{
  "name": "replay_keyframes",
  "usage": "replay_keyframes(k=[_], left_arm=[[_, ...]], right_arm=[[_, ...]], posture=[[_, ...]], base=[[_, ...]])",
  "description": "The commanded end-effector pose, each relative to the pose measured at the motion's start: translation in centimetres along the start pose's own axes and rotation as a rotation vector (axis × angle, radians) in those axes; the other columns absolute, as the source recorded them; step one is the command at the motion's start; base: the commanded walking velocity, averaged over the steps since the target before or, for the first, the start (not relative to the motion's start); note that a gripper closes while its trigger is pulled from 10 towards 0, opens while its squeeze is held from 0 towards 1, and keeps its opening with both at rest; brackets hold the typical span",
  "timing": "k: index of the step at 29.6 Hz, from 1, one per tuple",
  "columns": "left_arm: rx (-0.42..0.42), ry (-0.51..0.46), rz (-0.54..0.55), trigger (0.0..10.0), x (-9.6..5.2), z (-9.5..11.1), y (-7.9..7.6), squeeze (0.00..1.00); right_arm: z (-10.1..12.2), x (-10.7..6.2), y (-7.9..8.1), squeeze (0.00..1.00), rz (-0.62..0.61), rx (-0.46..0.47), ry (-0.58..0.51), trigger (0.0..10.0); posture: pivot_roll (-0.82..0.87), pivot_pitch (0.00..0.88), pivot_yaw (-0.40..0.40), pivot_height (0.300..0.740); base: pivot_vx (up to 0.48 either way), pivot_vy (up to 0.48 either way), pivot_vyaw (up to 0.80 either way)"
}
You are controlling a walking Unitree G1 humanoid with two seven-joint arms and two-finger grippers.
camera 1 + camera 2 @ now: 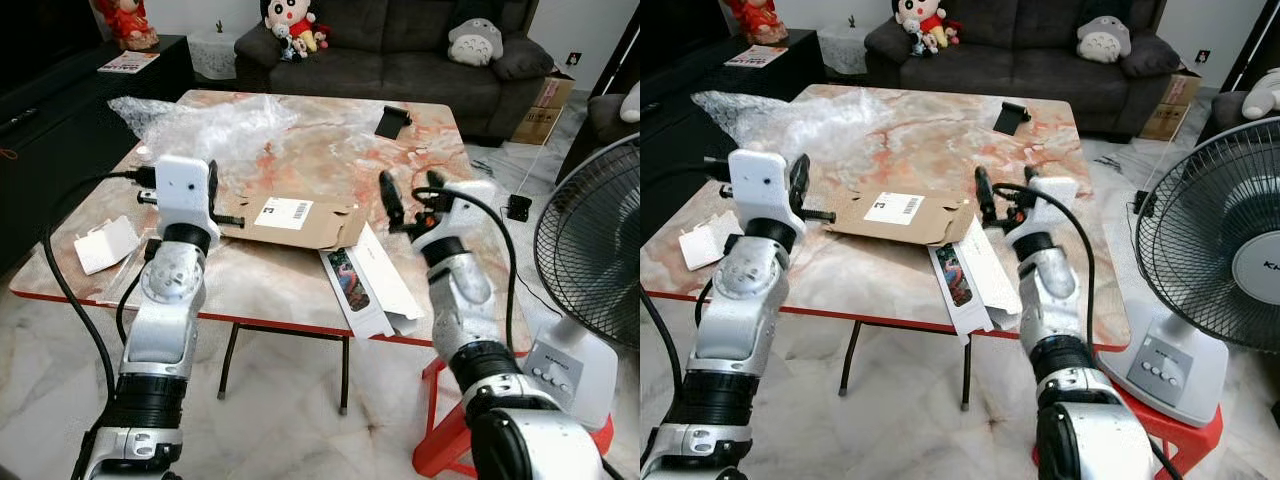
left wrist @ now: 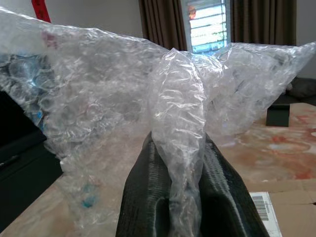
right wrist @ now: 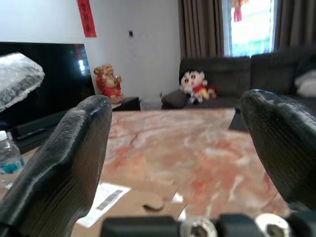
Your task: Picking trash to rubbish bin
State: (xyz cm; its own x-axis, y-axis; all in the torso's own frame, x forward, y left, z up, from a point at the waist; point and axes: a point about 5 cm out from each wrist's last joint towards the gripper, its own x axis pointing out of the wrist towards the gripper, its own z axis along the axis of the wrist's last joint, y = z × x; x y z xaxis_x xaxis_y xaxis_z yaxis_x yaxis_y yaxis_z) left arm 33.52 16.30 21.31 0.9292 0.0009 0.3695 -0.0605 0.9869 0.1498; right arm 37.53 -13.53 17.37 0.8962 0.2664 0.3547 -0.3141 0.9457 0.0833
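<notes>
Bubble wrap (image 1: 215,125) hung crumpled above the marble table (image 1: 330,150), its long axis running across the far left part, from the left edge toward the middle. Before it lay a flattened cardboard box (image 1: 295,222) and a white packet (image 1: 370,280) overhanging the near edge. In the left wrist view, the left pincer (image 2: 185,197) was clamped on a twisted fold of that wrap. In the right wrist view, the right pincer (image 3: 182,163) stood wide apart, empty, over the cardboard.
</notes>
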Motion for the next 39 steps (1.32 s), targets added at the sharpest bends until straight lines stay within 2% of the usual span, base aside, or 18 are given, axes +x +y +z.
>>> replay_keyframes(k=[1,7,13,19,25,30,39], left_arm=[[0.025,-0.006,0.013,10.0,-0.2,-0.4,0.1,0.0],[0.027,0.047,0.022,10.0,-1.0,-2.8,0.2,0.0],[0.007,0.037,0.034,10.0,-1.0,-3.0,0.3,0.0],[0.014,0.036,0.01,10.0,-0.7,-3.5,-0.4,0.0],[0.036,0.043,-0.004,10.0,-0.8,-3.8,-0.4,0.0],[0.051,0.049,0.003,10.0,-1.2,-4.3,-0.5,0.0],[0.042,0.063,0.035,10.0,-1.3,-4.7,-0.3,0.0]], right_arm=[[0.7,0.6,0.7,0.0,0.033,-0.031,-0.028,10.0],[-0.8,-0.3,1.1,0.0,-0.002,-0.023,0.005,10.0],[-0.9,-0.7,1.0,0.0,-0.017,-0.03,0.006,10.0],[-0.8,-0.8,0.5,0.0,-0.042,-0.04,-0.003,10.0],[-0.9,-1.0,0.6,0.0,-0.06,-0.028,-0.009,10.0],[-1.8,-2.1,0.7,0.0,-0.062,-0.022,0.013,10.0],[-0.7,-0.8,0.2,0.0,-0.058,-0.017,0.001,10.0]], posture=[[0.06,0.0,-0.019,0.74],[0.05,0.0,0.017,0.74],[0.05,0.0,0.04,0.74],[0.05,0.0,0.057,0.74],[0.05,0.0,0.054,0.74],[0.03,0.0,0.033,0.74],[-0.01,0.0,0.0,0.74]], base=[[0.0,0.0,0.0],[0.0,0.0,0.0],[0.0,0.0,0.0],[0.0,0.0,0.0],[0.0,0.0,0.0],[0.0,0.0,0.0],[0.0,0.0,0.0]])
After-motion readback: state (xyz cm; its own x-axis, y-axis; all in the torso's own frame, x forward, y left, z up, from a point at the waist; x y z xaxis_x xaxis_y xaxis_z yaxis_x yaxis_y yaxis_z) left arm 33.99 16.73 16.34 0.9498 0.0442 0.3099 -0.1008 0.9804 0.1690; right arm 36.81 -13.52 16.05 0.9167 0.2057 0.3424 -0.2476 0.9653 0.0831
